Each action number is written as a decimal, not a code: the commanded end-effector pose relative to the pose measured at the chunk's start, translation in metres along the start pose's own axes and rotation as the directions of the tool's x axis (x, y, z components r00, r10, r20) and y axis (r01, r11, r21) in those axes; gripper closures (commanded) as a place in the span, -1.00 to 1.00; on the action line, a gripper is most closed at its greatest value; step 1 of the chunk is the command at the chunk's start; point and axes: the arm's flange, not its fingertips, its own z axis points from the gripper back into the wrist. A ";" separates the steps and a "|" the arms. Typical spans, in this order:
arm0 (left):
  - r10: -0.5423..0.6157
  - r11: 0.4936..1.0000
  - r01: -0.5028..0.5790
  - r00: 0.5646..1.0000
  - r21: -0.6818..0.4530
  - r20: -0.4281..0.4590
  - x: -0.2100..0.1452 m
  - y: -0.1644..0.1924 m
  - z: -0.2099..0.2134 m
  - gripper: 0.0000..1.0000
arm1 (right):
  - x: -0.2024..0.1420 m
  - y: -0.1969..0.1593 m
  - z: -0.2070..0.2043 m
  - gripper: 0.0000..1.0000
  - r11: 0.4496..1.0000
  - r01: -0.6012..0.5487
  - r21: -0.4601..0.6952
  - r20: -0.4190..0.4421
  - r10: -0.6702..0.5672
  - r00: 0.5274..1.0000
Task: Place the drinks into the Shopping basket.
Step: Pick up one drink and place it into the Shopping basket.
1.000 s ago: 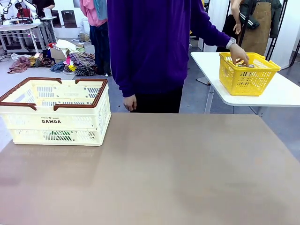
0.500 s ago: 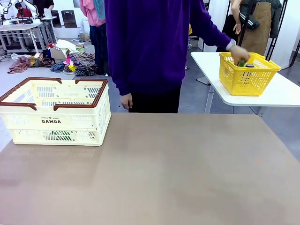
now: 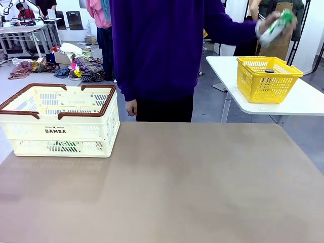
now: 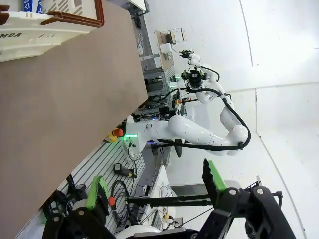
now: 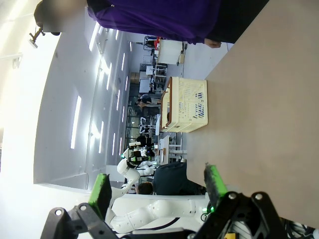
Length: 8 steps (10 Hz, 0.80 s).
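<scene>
Both robot hands are parked, open and empty. The left hand (image 4: pixel 152 179) is held back off the bench (image 3: pixel 177 187) with its green pads spread wide. The right hand (image 5: pixel 157 177) looks the same: jaws apart, nothing between them.

All the action is at the far side. The person's hand (image 3: pixel 267 23) is up high on the right, gripping a green can (image 3: pixel 276 26) at a tilt above the yellow basket (image 3: pixel 268 83) on the white side table (image 3: pixel 309 104). The can is smeared with blur, so I can't tell how firmly it's held.

The crate (image 3: pixel 55 132) sits at the bench's far left corner. There's a patch of green behind its lower slats, possibly a can already inside.

So what could go wrong from here? The can has to land somewhere within reach first. Set down fast, a slim can may topple and roll, maybe right off the edge. Handed over in mid-air, smooth metal could slip through the pads if a hand closes off-centre or the person lets go early.

The crate is also well apart from the can, and its wall is tall. Carry the can too low and it clips the brown rim. Release it too high and it bangs onto whatever lies inside.
</scene>
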 end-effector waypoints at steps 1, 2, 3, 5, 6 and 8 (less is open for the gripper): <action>-0.001 1.000 0.001 1.000 0.003 -0.002 -0.003 0.000 -0.002 -1.00 | 0.002 0.005 0.000 -1.00 1.000 0.001 0.021 0.009 -0.001 1.000; -0.001 1.000 0.001 1.000 0.003 -0.002 -0.003 0.000 -0.002 -1.00 | 0.002 0.005 0.000 -1.00 1.000 0.001 0.021 0.009 -0.001 1.000; -0.001 1.000 0.001 1.000 0.003 -0.002 -0.003 0.000 -0.002 -1.00 | 0.002 0.005 0.000 -1.00 1.000 0.001 0.021 0.009 -0.001 1.000; -0.001 1.000 0.001 1.000 0.003 -0.002 -0.003 0.000 -0.002 -1.00 | 0.002 0.005 0.000 -1.00 1.000 0.001 0.021 0.009 -0.001 1.000; -0.001 1.000 0.001 1.000 0.003 -0.002 -0.003 0.000 -0.002 -1.00 | 0.002 0.005 0.000 -1.00 1.000 0.001 0.021 0.009 -0.001 1.000; -0.001 1.000 0.001 1.000 0.003 -0.002 -0.003 0.000 -0.002 -1.00 | 0.002 0.005 0.000 -1.00 1.000 0.001 0.021 0.009 -0.001 1.000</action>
